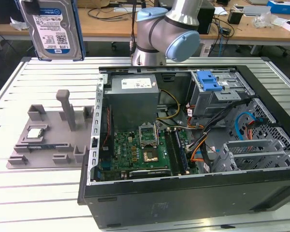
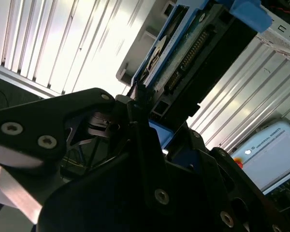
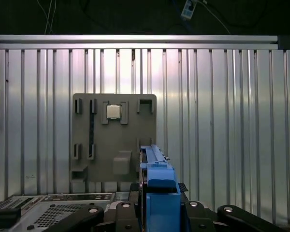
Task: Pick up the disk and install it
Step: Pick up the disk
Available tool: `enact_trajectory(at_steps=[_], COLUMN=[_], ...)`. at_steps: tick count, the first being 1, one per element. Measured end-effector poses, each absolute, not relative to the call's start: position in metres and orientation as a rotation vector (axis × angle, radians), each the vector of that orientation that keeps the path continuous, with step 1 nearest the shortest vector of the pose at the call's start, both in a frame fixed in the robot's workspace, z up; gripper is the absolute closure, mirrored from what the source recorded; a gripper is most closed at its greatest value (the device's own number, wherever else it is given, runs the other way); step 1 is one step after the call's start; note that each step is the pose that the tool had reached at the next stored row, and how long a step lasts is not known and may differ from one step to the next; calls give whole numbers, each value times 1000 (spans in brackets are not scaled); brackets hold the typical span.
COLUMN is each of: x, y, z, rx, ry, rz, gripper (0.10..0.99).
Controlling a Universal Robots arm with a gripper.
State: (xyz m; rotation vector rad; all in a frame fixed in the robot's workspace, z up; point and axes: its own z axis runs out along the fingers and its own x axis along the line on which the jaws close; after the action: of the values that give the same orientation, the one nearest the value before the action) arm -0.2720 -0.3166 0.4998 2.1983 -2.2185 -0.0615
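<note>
Two fingers point(image 2: 142, 145) of the gripper point(image 2: 144, 108) are clamped on the disk point(image 1: 53, 30). It hangs upright, high above the grey tray point(image 1: 43, 140) and beside the open computer case point(image 1: 183, 198), probably to clear the case wall.

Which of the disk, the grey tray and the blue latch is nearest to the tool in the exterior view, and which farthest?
1. The disk, gripped by the tool, high at the exterior view's left.
2. The grey tray, on the table at the exterior view's left.
3. The blue latch, on the drive cage at the exterior view's right.
</note>
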Motion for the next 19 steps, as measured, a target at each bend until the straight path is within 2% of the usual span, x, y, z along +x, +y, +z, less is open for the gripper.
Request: enact_trajectory(at_steps=[19], x=[-200], y=[-316], z=[500], rx=[2198], ry=[-2218], rz=[-62], gripper=[718])
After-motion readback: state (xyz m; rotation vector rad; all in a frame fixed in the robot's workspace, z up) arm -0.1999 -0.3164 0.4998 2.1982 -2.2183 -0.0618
